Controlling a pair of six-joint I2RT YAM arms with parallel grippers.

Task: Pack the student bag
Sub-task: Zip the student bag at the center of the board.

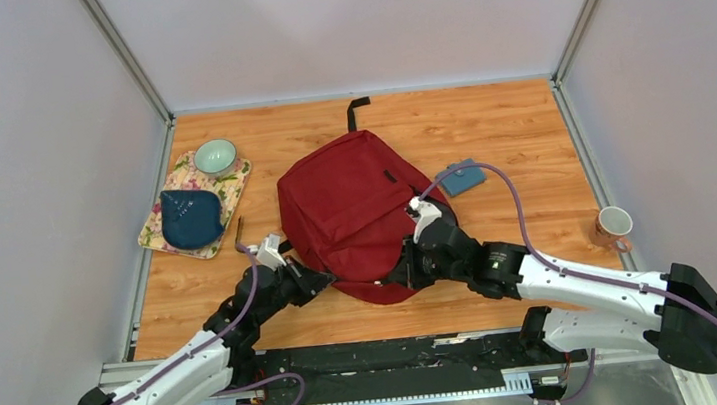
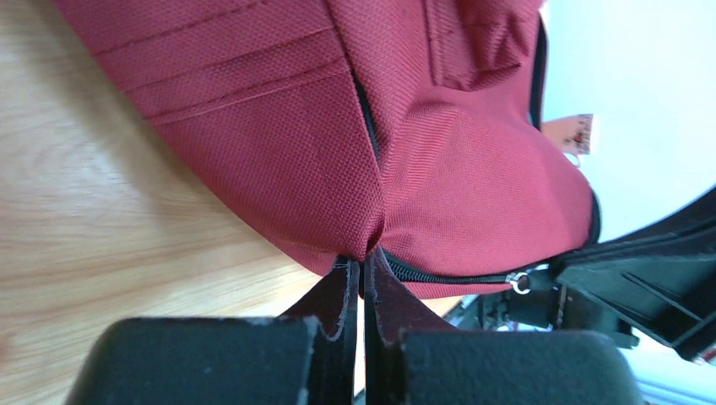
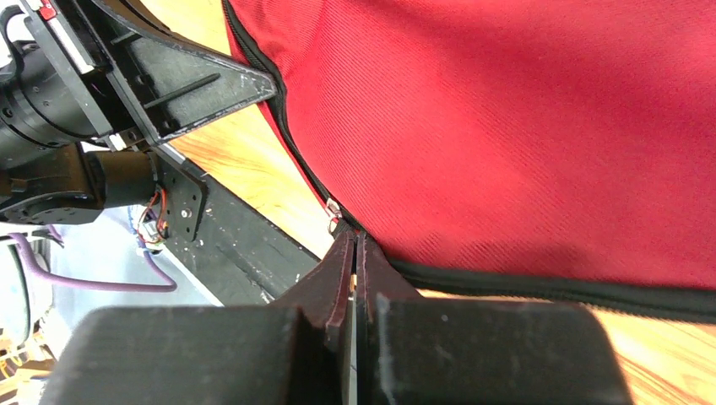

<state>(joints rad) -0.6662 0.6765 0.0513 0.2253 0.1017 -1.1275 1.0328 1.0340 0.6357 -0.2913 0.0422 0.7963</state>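
Note:
The student bag, a dark red backpack, lies flat in the middle of the wooden table, its black loop pointing to the far side. My left gripper is shut, pinching a fold of the bag's red fabric at its near-left edge. In the right wrist view my right gripper is shut at the black zipper line, on the zipper pull. That metal pull also shows in the left wrist view, just right of my left fingers. Both grippers sit close together at the bag's near end.
A floral mat at the left carries a pale green bowl and a dark blue pouch. A blue flat item lies right of the bag. An orange mug stands near the right edge.

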